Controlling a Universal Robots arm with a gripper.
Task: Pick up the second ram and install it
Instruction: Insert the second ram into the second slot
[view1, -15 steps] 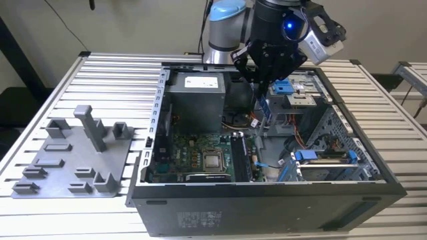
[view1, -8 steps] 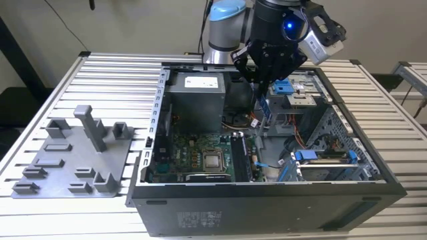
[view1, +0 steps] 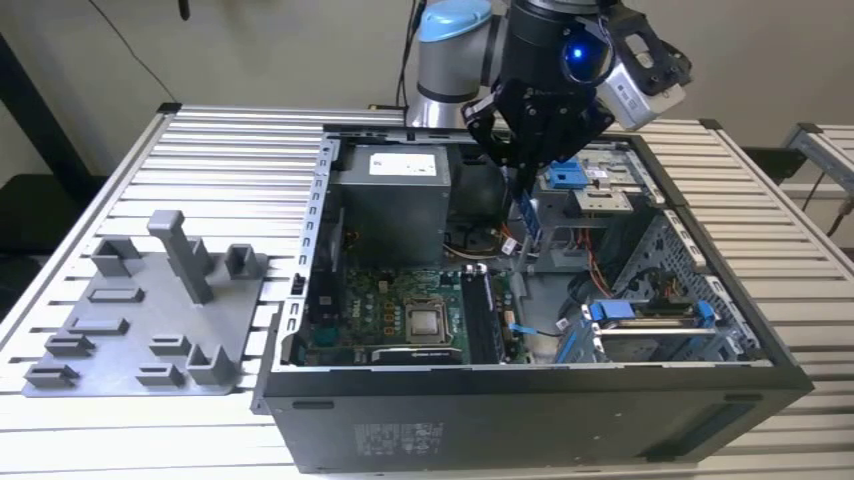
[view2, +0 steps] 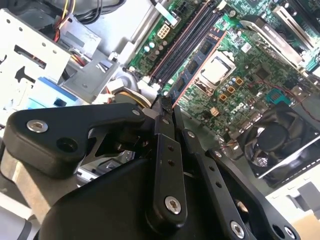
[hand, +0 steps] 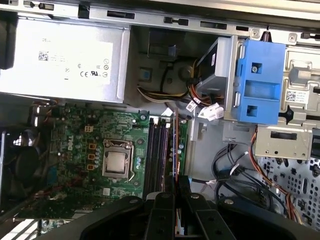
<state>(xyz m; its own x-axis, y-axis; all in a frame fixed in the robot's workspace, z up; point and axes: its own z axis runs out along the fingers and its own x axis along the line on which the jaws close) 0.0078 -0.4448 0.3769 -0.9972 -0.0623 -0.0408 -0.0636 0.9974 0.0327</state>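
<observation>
The arm (view1: 438, 95) is silver-grey tubing with a light-blue joint cap (view1: 454, 20); its black wrist (view1: 547, 30) carries a glowing blue light (view1: 577, 52) and a white camera box (view1: 643, 92). The end effector (view2: 165, 102), seen in the second wrist view, is matte black linked bars pinned with silver screws (view2: 173, 204).
</observation>
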